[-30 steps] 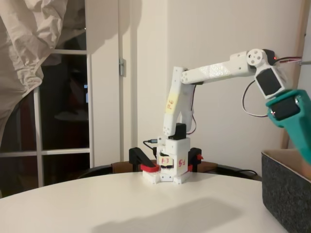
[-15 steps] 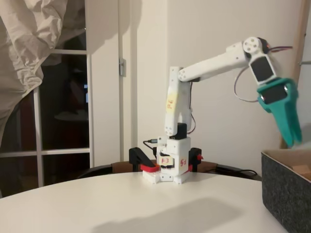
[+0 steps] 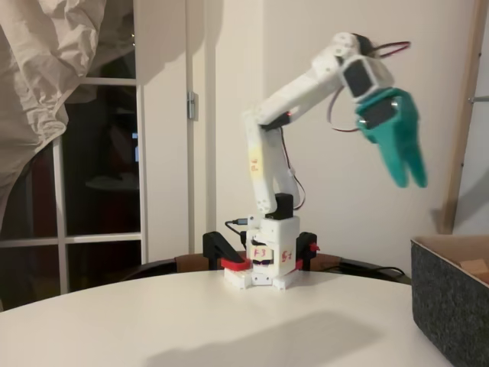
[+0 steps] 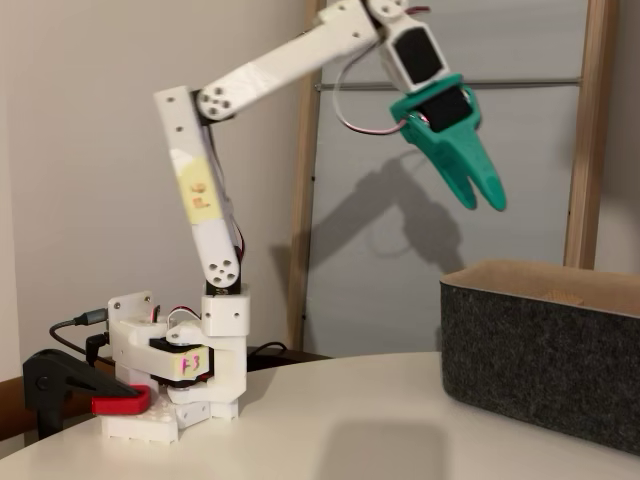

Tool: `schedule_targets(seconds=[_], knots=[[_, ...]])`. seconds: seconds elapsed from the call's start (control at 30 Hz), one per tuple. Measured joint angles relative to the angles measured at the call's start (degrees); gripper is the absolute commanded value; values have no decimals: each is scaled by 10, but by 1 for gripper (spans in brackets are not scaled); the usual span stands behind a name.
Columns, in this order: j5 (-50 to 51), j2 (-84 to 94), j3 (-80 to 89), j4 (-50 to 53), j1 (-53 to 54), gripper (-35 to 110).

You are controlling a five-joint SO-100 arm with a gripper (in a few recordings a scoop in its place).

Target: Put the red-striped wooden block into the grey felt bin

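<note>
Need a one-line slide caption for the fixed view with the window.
Teal gripper raised in the air, left of the grey felt bin on the white table.

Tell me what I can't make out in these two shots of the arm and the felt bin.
- Grey felt bin: cut off by the right edge in both fixed views, and by the bottom edge in one.
- Bin's inside: hidden by its near wall; a tan bit shows inside at the right edge in a fixed view, too little to tell whether it is the block.
- Claw: motion-blurred in one fixed view; in the other the tips look apart, holding nothing.
</note>
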Motion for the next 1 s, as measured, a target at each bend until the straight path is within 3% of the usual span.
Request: schedule_targets(seconds=[0.2,0.47,0.63,1.0], knots=[[136,132,98,27,165,23],[393,184,173,51,521,26],[473,185,203,25,691,26],[624,213,319,-163,855,19]])
